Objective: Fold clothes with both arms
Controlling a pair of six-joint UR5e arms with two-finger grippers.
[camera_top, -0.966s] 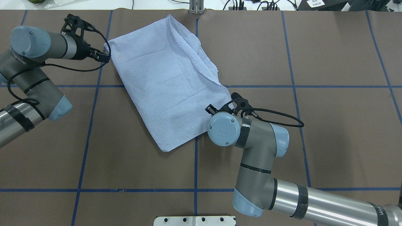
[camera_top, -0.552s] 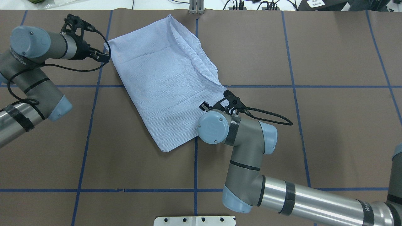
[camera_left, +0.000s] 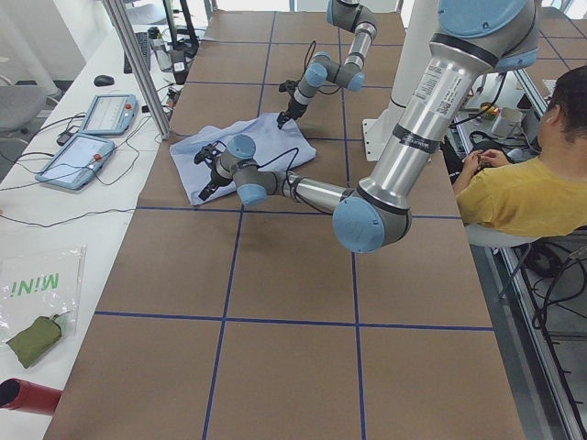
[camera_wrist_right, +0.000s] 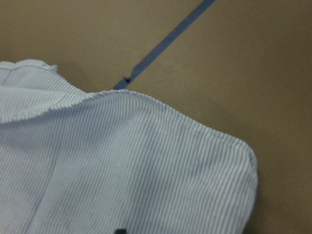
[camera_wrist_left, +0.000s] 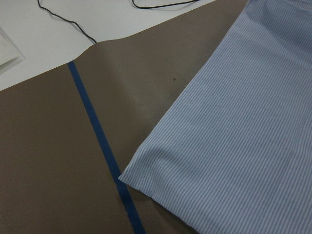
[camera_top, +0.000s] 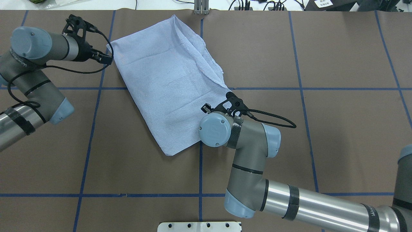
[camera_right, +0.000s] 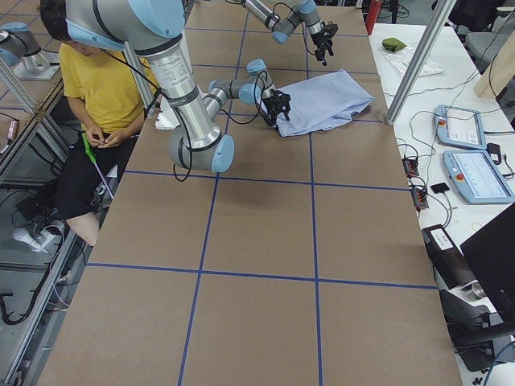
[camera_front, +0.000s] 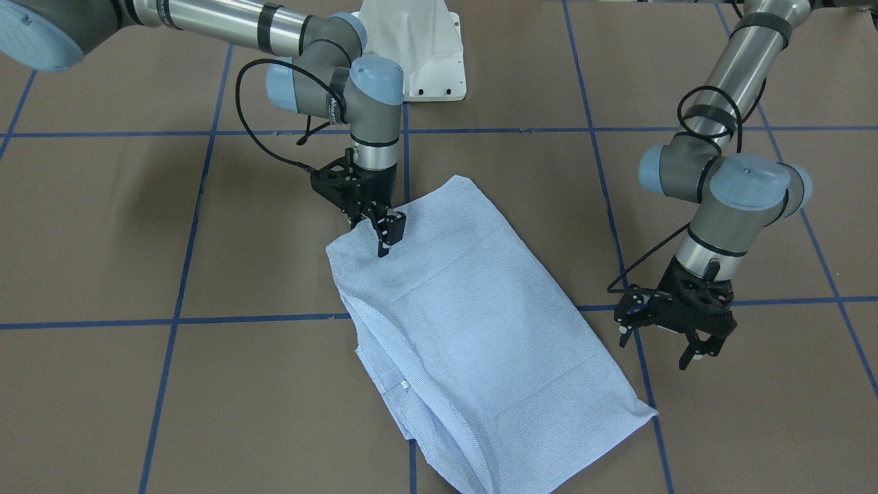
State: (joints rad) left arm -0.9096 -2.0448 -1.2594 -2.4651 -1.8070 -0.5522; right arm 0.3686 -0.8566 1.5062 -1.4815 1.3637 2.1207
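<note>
The striped shirt (camera_top: pixel 170 80) lies folded into a long rectangle, diagonally across the table's far middle, with loose layers along its right edge. It also shows in the front view (camera_front: pixel 480 329). My left gripper (camera_front: pixel 657 348) is open and empty, just above the table beside the shirt's far left corner (camera_top: pixel 113 58); the left wrist view shows that corner (camera_wrist_left: pixel 146 168). My right gripper (camera_front: pixel 374 230) stands open, fingers pointing down, over the shirt's near right corner (camera_wrist_right: pixel 234 161). In the overhead view the right gripper (camera_top: pixel 225 106) is mostly hidden under its wrist.
Brown table cover with a blue tape grid (camera_top: pixel 200 167). White pedestal base (camera_front: pixel 411 48) at the robot's side. A metal post (camera_top: pixel 201 8) and cables stand at the far edge. A seated person in yellow (camera_left: pixel 532 183) and teach pendants (camera_left: pixel 92 137) are beside the table.
My right arm has swung left, bringing its gripper from beside the shirt's edge onto its near right corner. The left arm and the shirt have not moved.
</note>
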